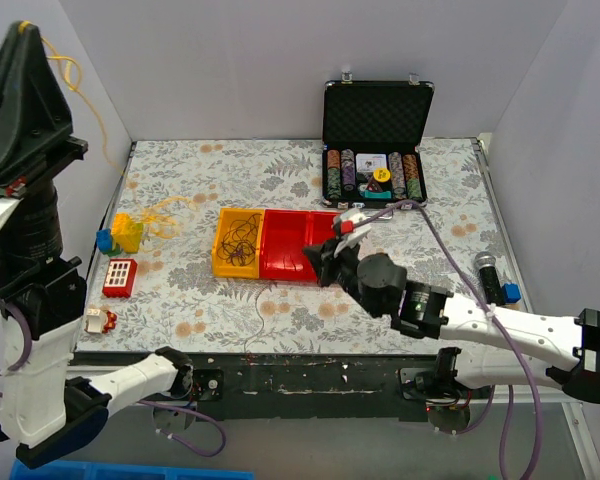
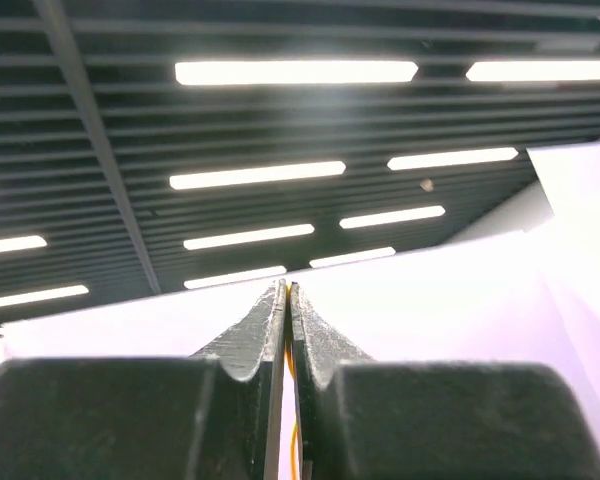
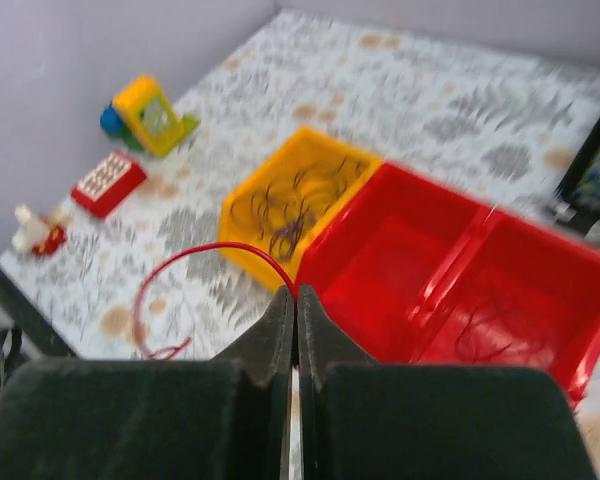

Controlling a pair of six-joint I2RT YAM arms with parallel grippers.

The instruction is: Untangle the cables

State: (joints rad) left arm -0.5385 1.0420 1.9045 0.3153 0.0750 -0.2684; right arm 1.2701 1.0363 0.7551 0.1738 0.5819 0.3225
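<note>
My left gripper (image 1: 22, 28) is raised high at the far left and is shut on a thin yellow cable (image 1: 88, 100). That cable hangs down to a loose yellow pile (image 1: 166, 212) on the table, and it shows between the shut jaws in the left wrist view (image 2: 292, 350). My right gripper (image 1: 315, 258) hovers over the near edge of the red bin (image 1: 285, 245) and is shut on a red cable (image 3: 195, 252) that loops out to the left. A yellow bin (image 3: 242, 215) holds several dark snarled cables (image 3: 292, 195). More dark strands (image 3: 485, 335) lie in the right red compartment.
An open black case of poker chips (image 1: 375, 150) stands at the back. A yellow, green and blue toy (image 1: 120, 235), a red keypad toy (image 1: 120, 275) and a small figure (image 1: 98, 320) lie at the left. A microphone (image 1: 490, 270) lies at the right.
</note>
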